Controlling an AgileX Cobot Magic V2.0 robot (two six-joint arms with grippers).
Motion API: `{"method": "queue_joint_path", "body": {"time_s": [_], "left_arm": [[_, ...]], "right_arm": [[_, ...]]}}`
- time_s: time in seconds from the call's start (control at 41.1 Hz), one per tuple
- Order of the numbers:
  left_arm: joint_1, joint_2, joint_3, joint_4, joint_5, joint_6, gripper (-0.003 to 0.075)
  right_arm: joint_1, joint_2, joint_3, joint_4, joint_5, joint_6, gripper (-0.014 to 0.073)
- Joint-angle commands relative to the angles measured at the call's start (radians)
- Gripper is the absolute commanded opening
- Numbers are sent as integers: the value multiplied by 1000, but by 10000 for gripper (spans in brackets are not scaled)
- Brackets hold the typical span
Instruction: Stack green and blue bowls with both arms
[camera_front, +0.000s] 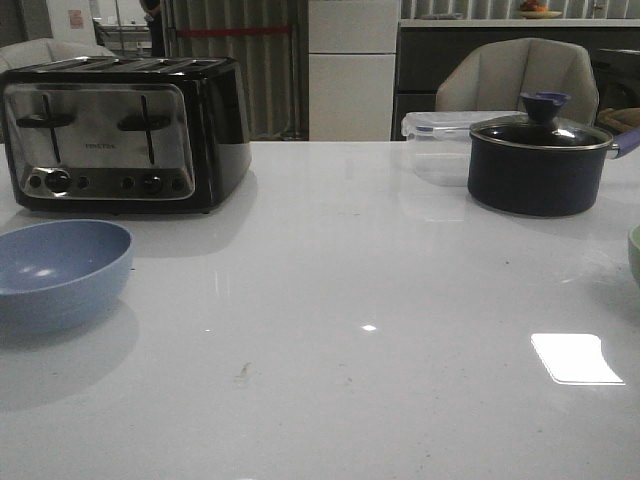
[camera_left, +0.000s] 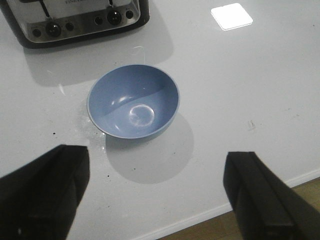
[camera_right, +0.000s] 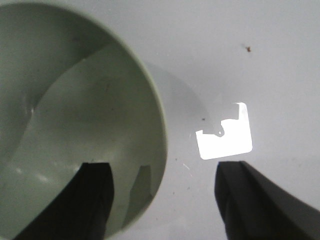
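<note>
The grey-blue bowl (camera_front: 58, 270) sits upright on the white table at the left, in front of the toaster. In the left wrist view the blue bowl (camera_left: 133, 102) lies beyond my left gripper (camera_left: 157, 192), which is open, empty and apart from it. Only a sliver of the pale green bowl (camera_front: 634, 252) shows at the front view's right edge. In the right wrist view the green bowl (camera_right: 75, 120) fills the left half of the frame. My right gripper (camera_right: 162, 200) is open, one finger over the bowl's inside, the other outside its rim. Neither gripper shows in the front view.
A black and chrome toaster (camera_front: 120, 130) stands at the back left. A dark navy pot with a glass lid (camera_front: 540, 160) and a clear plastic container (camera_front: 435, 145) stand at the back right. The table's near edge (camera_left: 225, 210) lies close to the left gripper.
</note>
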Motion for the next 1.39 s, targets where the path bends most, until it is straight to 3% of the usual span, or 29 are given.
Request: {"method": "queue_joint_path", "body": {"time_s": [0.0,0.609,0.877,1.096,1.339,1.364], "left_arm": [[-6,12,-33,-12,-75,-1,599],[-6,12,-33,-12,-75,-1,599],[-6,12,-33,-12,-73,-1,599],[-6,12,-33,-12,-73,-1,599],[-6,12,-33,-12,-73,-1,598],[-6,12,-33,-12,-71,-1,598]], "right_arm": [[-7,4,-67,13,-9,-14,479],[-7,83,-109,60,-14,-46,112],[16,-21,-109,69,-27,-79,62],[184,-143,-109,147,-49,-143,62],[518,-124,-113,186,-97,-142,62],[781,-149,-202,64,-25,-160,484]]}}
